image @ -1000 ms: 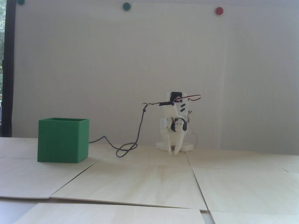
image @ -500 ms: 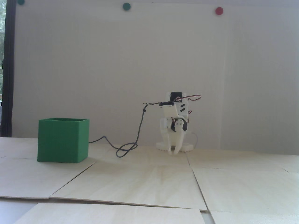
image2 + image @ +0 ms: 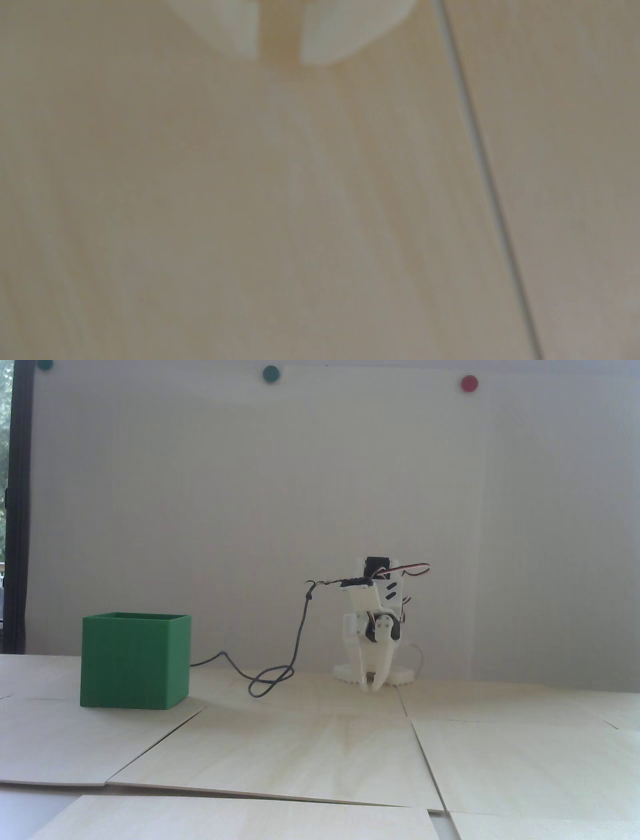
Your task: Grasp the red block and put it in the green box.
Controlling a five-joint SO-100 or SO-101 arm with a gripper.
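In the fixed view the white arm (image 3: 372, 620) sits folded at the centre right of the frame, against a pale wall, its pincer (image 3: 372, 686) pointing down with the tips just above the surface (image 3: 320, 750), which is made of pale wooden panels with seams between them. The wrist view shows the pincer (image 3: 278, 57) at the top edge of the frame, its two white fingertips (image 3: 239, 38) a little apart with a narrow strip of bare wood showing between them; nothing is held there. That view is blurred, and a thin dark seam (image 3: 485, 180) runs down the right side of the frame. The green box (image 3: 135, 660) stands on the surface at the lower left of the fixed view, well apart from the arm, open at the top, its inside hidden from this low camera. The red block appears in neither view, and whether it lies inside the box cannot be told. A dark cable (image 3: 280, 670) hangs from the arm's upper part, loops on the surface between the arm and the box, and runs behind the box. Along the top of the frame, two green magnet dots (image 3: 270, 373) and one red magnet dot (image 3: 469, 383) sit on the wall.
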